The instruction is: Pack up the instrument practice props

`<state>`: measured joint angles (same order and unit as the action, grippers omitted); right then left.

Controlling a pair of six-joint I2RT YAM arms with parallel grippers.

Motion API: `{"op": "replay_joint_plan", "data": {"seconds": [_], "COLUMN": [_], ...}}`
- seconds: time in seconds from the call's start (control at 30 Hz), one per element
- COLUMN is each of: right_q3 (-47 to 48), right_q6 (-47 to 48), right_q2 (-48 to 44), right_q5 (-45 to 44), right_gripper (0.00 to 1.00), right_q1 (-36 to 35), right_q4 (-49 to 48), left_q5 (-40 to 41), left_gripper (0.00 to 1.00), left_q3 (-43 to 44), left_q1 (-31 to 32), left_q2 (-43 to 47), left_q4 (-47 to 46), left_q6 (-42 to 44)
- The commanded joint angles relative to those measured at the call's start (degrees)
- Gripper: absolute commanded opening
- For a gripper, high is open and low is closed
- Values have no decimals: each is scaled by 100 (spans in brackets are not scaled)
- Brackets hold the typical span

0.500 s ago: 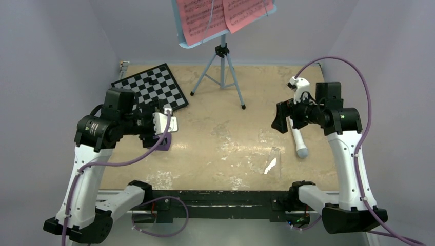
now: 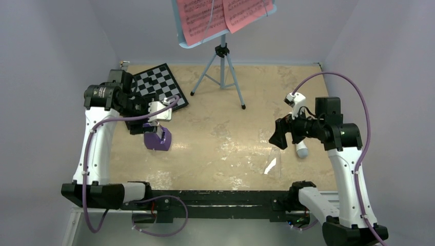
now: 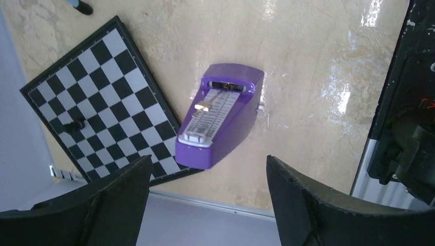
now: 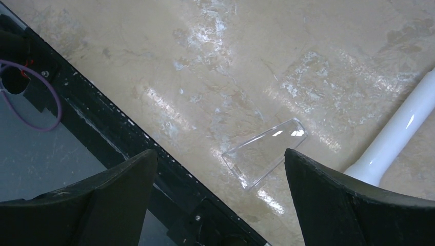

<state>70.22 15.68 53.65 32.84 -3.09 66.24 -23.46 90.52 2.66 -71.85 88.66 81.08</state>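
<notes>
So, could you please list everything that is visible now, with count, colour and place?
table: one, beige, under everything
music stand: one, light blue, far middle, on tripod
sheet-music pages: two, pink, on the music stand
chessboard: one, black and white, far left
metronome: one, purple, beside the chessboard
clear cover: one, transparent, flat, near right
recorder tube: one, white, right side, partly hidden
left pincer: one, black, open above the metronome
right pincer: one, black, open above the clear cover

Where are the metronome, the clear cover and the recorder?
metronome (image 3: 213, 115): left wrist view, on its scale face.
clear cover (image 4: 264, 154): right wrist view, middle of the panel.
recorder (image 4: 400, 130): right wrist view, on the white shaft.
</notes>
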Motion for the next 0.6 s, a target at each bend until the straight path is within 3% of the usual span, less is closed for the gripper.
{"op": "replay_joint_plan", "data": {"seconds": [0.0, 0.17, 0.57], "right_q3": [-133, -105, -25], "right_q6": [-5, 20, -34], "right_q2": [-152, -123, 118], "right_q5": [319, 344, 272], "right_gripper": [99, 99, 99], "right_q1": [-16, -21, -23], "right_q4": [25, 159, 25], "left_q5": [-683, -215, -72], "left_gripper": [84, 83, 80], "left_q3": [480, 253, 36], "left_q1": [-68, -127, -633], "left_q2": [-495, -881, -1401], "left_q4": [641, 639, 637], "left_q6": [696, 1183, 1573]}}
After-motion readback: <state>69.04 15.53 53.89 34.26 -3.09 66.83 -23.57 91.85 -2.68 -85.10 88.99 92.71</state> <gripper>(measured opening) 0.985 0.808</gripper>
